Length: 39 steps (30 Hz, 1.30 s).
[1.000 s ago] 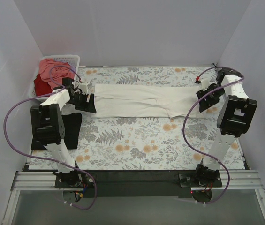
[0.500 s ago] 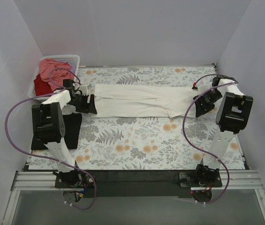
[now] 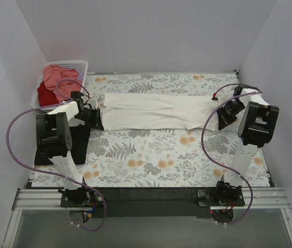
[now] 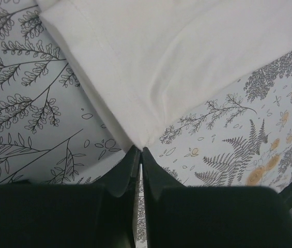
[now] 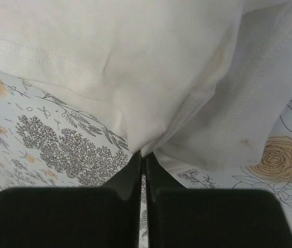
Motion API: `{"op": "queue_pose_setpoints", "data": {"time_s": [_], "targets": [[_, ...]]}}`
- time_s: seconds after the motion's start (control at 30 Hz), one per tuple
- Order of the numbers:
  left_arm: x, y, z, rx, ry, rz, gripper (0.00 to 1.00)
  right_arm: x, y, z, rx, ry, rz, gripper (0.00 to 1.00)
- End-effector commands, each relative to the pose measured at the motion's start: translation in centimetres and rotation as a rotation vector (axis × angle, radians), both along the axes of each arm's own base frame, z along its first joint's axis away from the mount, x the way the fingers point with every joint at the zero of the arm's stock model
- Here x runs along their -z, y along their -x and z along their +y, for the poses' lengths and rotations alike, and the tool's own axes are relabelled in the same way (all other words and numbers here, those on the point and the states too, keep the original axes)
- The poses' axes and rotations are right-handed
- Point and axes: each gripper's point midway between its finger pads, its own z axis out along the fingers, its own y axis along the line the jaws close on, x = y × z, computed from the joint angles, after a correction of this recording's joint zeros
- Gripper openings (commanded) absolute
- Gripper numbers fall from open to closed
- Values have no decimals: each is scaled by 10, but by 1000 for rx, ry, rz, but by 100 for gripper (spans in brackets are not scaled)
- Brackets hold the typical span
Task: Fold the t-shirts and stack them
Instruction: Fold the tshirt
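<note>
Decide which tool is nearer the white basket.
Left. The left tool pinches one end of the cream-white t-shirt, close to the basket; the right tool pinches the opposite end, far across the table.

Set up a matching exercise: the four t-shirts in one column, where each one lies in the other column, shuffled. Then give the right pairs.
Things
1. cream-white t-shirt
2. black t-shirt
3. salmon-pink t-shirt
4. dark red t-shirt

Places
A. in the basket, low at its left side
B. spread long across the far part of the tablecloth
C. flat on the tablecloth, partly under the left arm
D. in the basket, on top of the pile

Pairs: 1-B, 2-C, 3-D, 4-A
</note>
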Motion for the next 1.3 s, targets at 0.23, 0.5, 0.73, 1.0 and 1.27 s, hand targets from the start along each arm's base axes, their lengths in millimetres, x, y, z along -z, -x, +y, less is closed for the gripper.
{"op": "queue_pose_setpoints", "data": {"time_s": [0.23, 0.5, 0.73, 1.0, 1.27], "targets": [[-20, -2, 24, 28, -102, -44, 0, -31, -1, -36, 22, 106, -64, 1], [-26, 12, 34, 79, -153, -39, 0, -36, 30, -39, -38, 153, -16, 1], [-14, 35, 34, 99, -161, -7, 0, -13, 66, -27, -55, 110, 77, 1], [-24, 31, 20, 84, -77, -30, 26, -20, 61, -20, -11, 83, 44, 39], [-111, -10, -26, 168, 44, -331, 47, -79, 49, -6, 29, 27, -116, 51]]}}
